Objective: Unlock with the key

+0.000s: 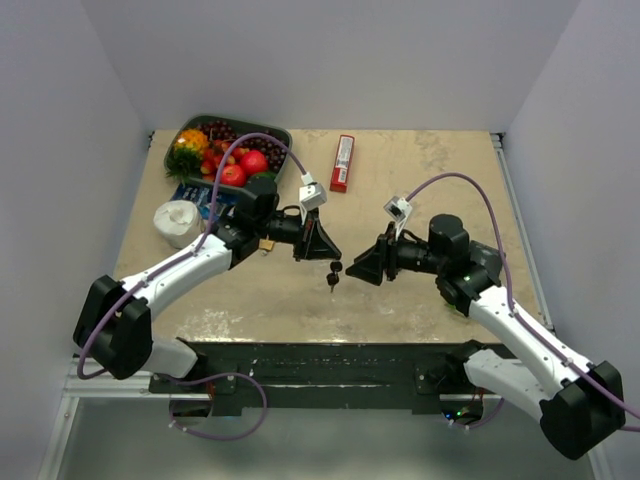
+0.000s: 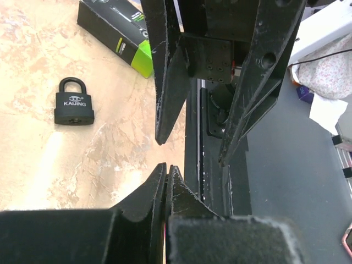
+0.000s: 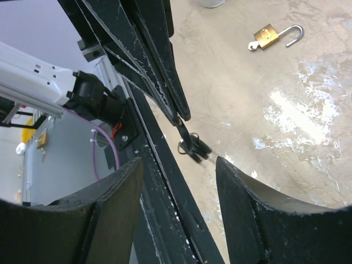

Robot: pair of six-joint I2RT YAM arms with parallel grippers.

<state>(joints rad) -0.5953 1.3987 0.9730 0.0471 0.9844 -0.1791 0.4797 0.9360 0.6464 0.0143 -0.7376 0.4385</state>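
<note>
The left gripper [image 3: 183,116] is pinching, with its 2 fingers pressed together, the upper end of the small bunch of keys [image 3: 193,149] with black plastic heads and thin metal blades on a ring. The bunch is dangling in the air, to the robot's right of the small brass padlock [image 1: 266,244] and slightly nearer the arm bases than it. The right gripper [image 1: 358,272] is facing the bunch from further right of the brass padlock, its 2 fingers spread wide and holding nothing, with the keys hanging just in front of the gap between them. The bunch's long axis is running roughly up and down, from the pinch to the black heads below, so the right gripper is the nearer free one. Any take would probably mean closing across that hanging line (the heads look free to swing). The brass padlock is lying on its side with its shackle swung open. A black padlock [image 2: 74,102] with a closed shackle is lying flat on the table, though where it sits relative to the brass padlock I cannot tell.
</note>
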